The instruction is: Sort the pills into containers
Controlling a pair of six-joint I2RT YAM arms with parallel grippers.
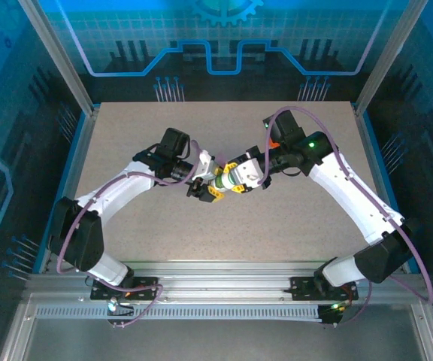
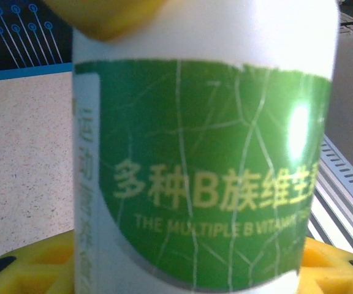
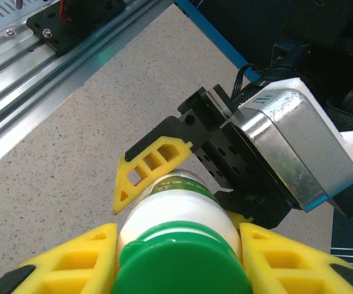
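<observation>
While the left pincer (image 1: 208, 191) clamps its body, one white bottle (image 1: 225, 180) (one green cap (image 3: 180, 269)) hangs over the bench (image 1: 277, 241). The right pincer (image 3: 176, 231) grips its capped end.

White bottle (image 2: 201, 153) blurred; top, bottom cropped.

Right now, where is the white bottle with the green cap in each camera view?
Top external: white bottle at the middle of the table.
Left wrist: close up at centre, green label facing the camera.
Right wrist: bottom centre, green cap nearest the camera.
Shared landmark: the metal rail at the table's near edge.
</observation>
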